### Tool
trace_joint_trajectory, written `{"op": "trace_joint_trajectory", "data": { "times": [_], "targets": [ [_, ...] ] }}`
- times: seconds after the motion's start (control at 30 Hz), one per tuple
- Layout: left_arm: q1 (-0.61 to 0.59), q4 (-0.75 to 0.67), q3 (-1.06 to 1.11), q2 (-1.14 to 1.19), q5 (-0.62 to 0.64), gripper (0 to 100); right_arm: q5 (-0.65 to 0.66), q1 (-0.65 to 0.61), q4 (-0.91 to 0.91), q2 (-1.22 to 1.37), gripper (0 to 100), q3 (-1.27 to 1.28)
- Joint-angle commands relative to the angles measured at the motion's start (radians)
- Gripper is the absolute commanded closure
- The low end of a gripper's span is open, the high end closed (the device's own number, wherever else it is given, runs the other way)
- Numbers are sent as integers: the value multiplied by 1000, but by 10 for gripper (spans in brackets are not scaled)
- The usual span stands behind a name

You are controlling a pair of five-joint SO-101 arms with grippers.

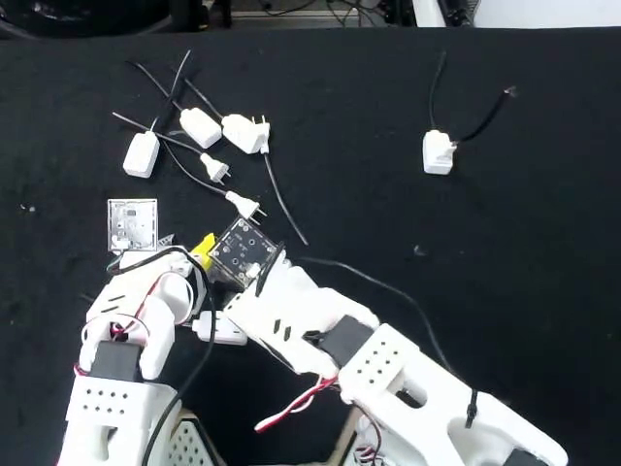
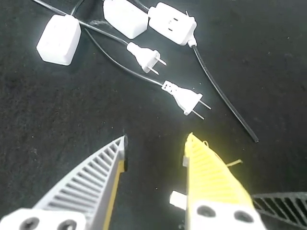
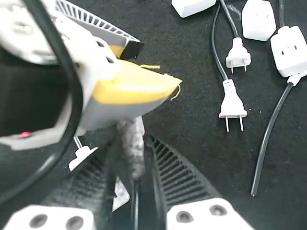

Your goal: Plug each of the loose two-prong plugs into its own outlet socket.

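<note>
Left gripper [image 2: 156, 139]: released, its grey and yellow fingers spread above the black table [image 1: 543, 243], nothing between them.
Right gripper [image 3: 133, 153]: just behind the left one; it is closed, a blurred grey shape lying across its middle.
Loose plugs: near plug [image 2: 186, 99] and far plug [image 2: 145, 56] lay flat just beyond the left gripper, prongs bare.
Outlets: first block [image 1: 142, 153], second block [image 1: 201, 126] and corded socket [image 1: 245, 133] clustered past the plugs; fourth block [image 1: 438, 152] well apart.
Square plate [image 1: 131, 223]: markings too small for us to read.
White piece [image 1: 219, 330]: between the arms, partly hidden.
</note>
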Motion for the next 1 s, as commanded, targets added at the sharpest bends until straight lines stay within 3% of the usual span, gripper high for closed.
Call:
{"op": "trace_joint_trajectory", "data": {
  "times": [0.0,0.23,0.97],
  "targets": [
    [15,8,4,15,-14,798,-11,-2,-14,-30,987,-24],
    [71,6,21,15,-15,795,-12,-6,-57,-25,986,-18],
    [70,8,30,15,-17,795,-14,3,-49,-33,988,-16]
  ]
}}
